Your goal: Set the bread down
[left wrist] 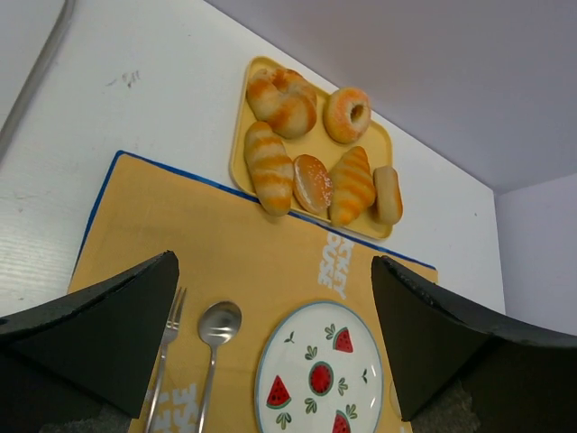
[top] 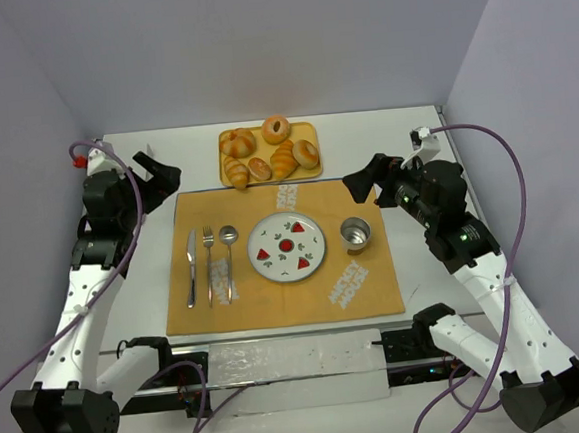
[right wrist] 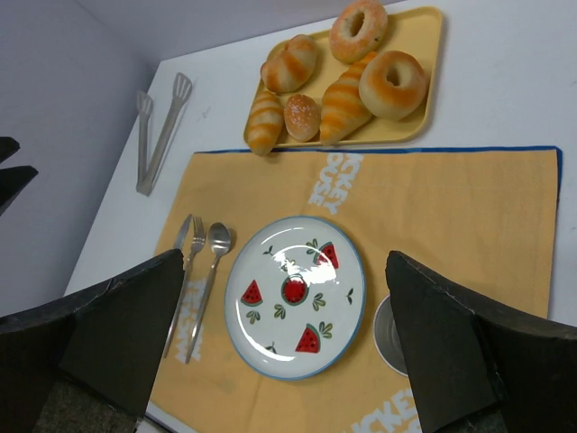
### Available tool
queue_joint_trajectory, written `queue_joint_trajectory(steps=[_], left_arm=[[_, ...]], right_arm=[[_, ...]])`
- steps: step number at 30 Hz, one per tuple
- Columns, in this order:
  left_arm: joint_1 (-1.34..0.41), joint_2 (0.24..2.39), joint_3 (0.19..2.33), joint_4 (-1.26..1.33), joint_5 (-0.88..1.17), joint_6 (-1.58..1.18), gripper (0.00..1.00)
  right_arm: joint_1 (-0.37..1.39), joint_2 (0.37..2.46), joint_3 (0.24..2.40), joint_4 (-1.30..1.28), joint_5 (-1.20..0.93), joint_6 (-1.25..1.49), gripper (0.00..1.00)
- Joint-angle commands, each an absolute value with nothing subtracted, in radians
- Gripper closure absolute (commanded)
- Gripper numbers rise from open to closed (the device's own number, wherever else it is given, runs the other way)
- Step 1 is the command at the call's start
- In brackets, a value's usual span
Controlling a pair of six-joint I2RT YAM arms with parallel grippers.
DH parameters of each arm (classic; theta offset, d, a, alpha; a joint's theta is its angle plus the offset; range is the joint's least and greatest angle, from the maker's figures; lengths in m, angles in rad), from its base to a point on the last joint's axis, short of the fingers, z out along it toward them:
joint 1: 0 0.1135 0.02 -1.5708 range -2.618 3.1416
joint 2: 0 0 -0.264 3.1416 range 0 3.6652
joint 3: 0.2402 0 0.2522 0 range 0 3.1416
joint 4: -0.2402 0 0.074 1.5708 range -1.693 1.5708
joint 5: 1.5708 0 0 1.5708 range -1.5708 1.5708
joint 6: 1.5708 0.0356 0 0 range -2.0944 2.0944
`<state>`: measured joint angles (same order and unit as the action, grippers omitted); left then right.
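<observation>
Fingers (left wrist: 108,325) on the left gripper (top: 159,173) are spread wide, holding nothing; right gripper (top: 364,176) same, wide and empty. Bread (left wrist: 269,167) sits on the tray (right wrist: 425,45) at the far side among other pastries, untouched. No bread on the plate (top: 314,260). Looks like nothing is done yet: reach, grasp, carry and set-down all remain, with the plate the likely target.

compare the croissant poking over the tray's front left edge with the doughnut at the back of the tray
Shape: the croissant is elongated with tapered ends; the doughnut is a ring with a hole.
Surface: the croissant is ridged and striped; the doughnut is smooth.
Place: the croissant's near end overhangs the edge of the tray toward the mat; the doughnut pokes over the tray's back edge.
Both are golden-orange and rest on the tray.
</observation>
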<state>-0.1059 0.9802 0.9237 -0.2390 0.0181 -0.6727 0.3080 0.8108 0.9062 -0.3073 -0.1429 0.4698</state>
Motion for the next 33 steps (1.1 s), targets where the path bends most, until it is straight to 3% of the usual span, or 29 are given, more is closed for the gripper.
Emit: queue_joint_trajectory(steps=[1, 9, 33], left_arm=[[-0.109, 0.998, 0.998, -0.244, -0.052, -0.672, 0.01], [-0.097, 1.221, 1.212, -0.364, -0.184, -0.598, 0.01], [0.097, 1.879, 1.457, -0.407, -0.33, -0.443, 0.01]], right_arm=[[0.314, 0.796, 0.896, -0.272, -0.133, 0.457, 0.0], [0.314, 0.811, 0.899, -0.284, -0.126, 0.465, 0.0], [0.314, 0.811, 0.887, -0.285, -0.129, 0.468, 0.0]])
